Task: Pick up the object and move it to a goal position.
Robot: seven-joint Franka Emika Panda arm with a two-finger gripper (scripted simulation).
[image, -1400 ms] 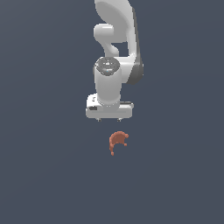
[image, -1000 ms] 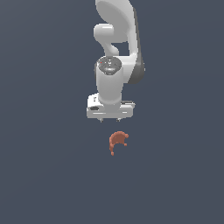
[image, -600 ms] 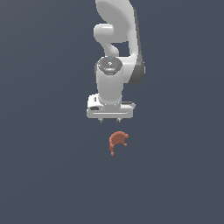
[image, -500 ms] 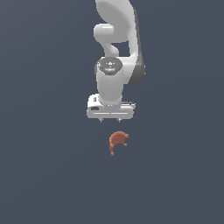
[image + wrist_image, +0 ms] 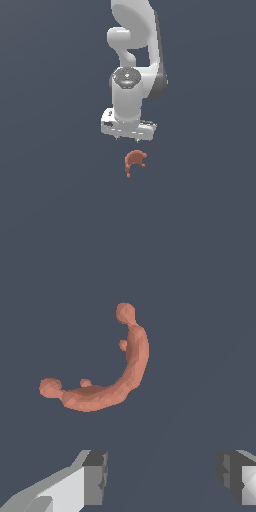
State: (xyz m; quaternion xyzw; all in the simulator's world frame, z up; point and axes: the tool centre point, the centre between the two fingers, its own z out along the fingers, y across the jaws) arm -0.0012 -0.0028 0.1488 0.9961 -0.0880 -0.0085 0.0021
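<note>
White Panda arm (image 5: pixel 135 45) hangs down over a plain dark grey-blue counter (image 5: pixel 50 200), pincer (image 5: pixel 128 137) pointing at the surface. Pincer is open, fingers spread wide apart with nothing between them; in the wrist view the pincer (image 5: pixel 162 476) shows one dark-padded finger (image 5: pixel 95 476) at one side and the other at the opposite edge, bare gap between. Reddish-orange object (image 5: pixel 134 161) lies on the counter just below the pincer in the exterior view, not touching it, apart from both fingers. Wrist view shows the object (image 5: pixel 125 381) as a thin crescent-shaped lump with rounded knobs at both ends and two small nubs on its inner curve, lying outside the finger gap, clear of the pads
</note>
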